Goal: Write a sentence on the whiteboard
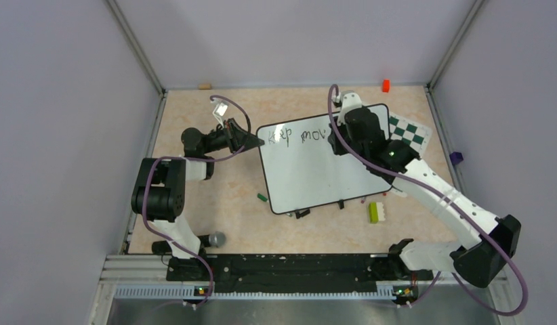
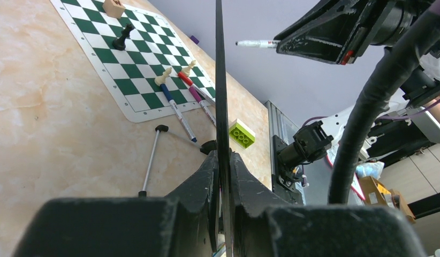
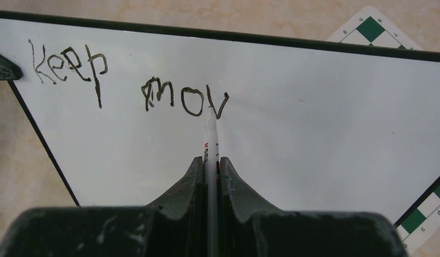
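The whiteboard (image 1: 316,169) lies tilted in the middle of the table, its face white with a thin black rim. The sentence (image 3: 127,75) reads "Keep mov" in one line near the top edge; it also shows in the top view (image 1: 299,135). My left gripper (image 1: 259,141) is shut on the board's left edge, seen edge-on in the left wrist view (image 2: 222,160). My right gripper (image 3: 210,160) is shut on a white marker (image 3: 210,134), whose tip is just off the board at the "v". In the top view the right gripper (image 1: 343,132) is over the board's top right.
A green-and-white chess mat (image 1: 411,132) lies under the board's right corner, with chess pieces and loose markers (image 2: 177,110) on it. A lime brick (image 1: 374,212) lies by the board's lower edge. A small orange block (image 1: 385,85) sits at the back wall.
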`<action>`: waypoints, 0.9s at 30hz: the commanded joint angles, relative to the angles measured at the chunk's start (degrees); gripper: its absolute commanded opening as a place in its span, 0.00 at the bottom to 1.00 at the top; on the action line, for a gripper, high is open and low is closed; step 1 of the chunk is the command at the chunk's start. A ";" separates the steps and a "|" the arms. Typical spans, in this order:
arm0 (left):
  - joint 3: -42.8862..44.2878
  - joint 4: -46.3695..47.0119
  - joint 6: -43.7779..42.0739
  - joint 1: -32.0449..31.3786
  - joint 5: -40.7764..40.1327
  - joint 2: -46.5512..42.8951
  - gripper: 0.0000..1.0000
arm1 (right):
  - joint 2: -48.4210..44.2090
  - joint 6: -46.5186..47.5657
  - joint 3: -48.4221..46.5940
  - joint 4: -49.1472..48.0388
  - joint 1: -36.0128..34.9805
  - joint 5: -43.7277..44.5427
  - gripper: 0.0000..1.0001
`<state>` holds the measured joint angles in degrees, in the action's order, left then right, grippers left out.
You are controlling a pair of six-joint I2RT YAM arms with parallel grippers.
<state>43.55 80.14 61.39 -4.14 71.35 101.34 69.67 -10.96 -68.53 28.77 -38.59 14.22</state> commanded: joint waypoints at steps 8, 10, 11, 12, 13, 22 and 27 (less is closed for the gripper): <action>-0.47 3.44 -2.24 0.19 3.44 -1.01 0.11 | 3.02 1.86 -8.55 0.88 1.84 5.87 0.00; -0.46 3.49 -2.24 0.14 3.36 -1.10 0.11 | 3.46 1.83 -9.00 0.93 1.87 5.69 0.00; -0.40 3.49 -2.24 0.18 3.43 -1.14 0.11 | 3.68 1.69 -9.18 1.01 1.89 5.71 0.00; -0.42 3.53 -2.26 0.19 3.44 -1.09 0.11 | 3.99 1.67 -9.26 0.95 1.93 5.63 0.00; -0.48 3.53 -2.24 0.19 3.41 -1.08 0.11 | 4.15 1.65 -9.40 1.01 1.94 5.42 0.00; -0.40 3.62 -2.23 0.19 3.48 -0.89 0.11 | 6.04 1.28 -9.42 0.72 2.01 4.92 0.00; -0.39 3.62 -2.15 0.19 3.46 -0.87 0.11 | 6.53 1.01 -8.87 0.69 2.04 4.70 0.00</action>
<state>43.55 80.18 61.39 -4.14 71.35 101.34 75.66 -10.07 -75.13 30.24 -37.19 18.96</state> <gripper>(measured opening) 0.134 0.098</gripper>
